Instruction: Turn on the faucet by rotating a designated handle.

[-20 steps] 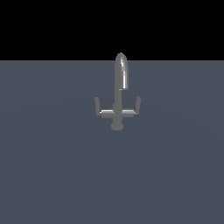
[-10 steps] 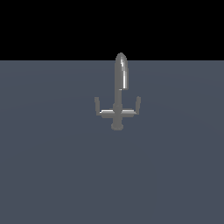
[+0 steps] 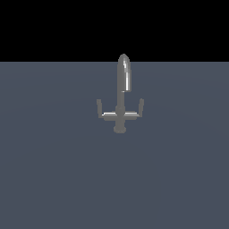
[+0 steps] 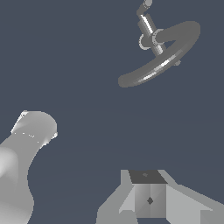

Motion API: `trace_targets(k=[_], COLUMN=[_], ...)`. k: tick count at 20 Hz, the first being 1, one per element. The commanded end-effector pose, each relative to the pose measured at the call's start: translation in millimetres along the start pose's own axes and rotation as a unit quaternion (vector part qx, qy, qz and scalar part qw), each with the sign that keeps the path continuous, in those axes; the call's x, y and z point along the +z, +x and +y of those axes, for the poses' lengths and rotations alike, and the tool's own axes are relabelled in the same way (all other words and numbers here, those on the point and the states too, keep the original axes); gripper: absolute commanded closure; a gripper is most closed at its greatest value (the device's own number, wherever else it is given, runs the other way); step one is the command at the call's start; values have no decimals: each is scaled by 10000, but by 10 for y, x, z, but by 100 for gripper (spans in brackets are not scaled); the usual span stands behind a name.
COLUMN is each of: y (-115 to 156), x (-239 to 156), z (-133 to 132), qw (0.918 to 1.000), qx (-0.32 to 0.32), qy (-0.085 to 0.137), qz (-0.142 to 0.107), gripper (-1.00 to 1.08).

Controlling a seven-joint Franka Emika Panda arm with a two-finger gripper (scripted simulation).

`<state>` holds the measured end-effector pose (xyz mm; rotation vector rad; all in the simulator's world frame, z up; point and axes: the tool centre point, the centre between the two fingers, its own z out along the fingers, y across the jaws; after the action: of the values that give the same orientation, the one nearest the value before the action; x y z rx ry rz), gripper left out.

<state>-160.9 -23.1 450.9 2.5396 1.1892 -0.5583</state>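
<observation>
Near: the gripper shows only its base in the wrist view, holding nothing visible; its opening cannot be told. Far: the grey faucet stands mid-floor, apart. Likely rigid, smooth metal; best taken at a crossbar tab, turning about the base.

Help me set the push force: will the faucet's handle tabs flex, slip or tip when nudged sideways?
The faucet looks like grey metal, so its tabs would probably stay stiff. Its glossy highlights suggest a smooth surface where contact may slip. It stands upright on a round base and is probably fixed, so tipping seems unlikely. The gripper is apart from it.
</observation>
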Motion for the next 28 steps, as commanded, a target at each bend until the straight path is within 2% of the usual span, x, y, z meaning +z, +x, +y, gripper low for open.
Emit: trace_targets(k=[1,7,10,14,21,28], y=[62,221,307,426,651,895], x=[27,94,129,179,274,379], z=[66,216,289,384,540,682], qw=[9990,9890,9800,9639,9250,8733], qx=[-398,-1330,-1791,-2395,-3417,-4375], qy=[-40,-91,-95,-80,3,154], qz=[-192,-643,-866,-1161,-1663,-2139], gripper=[108,108,108,108,108,108])
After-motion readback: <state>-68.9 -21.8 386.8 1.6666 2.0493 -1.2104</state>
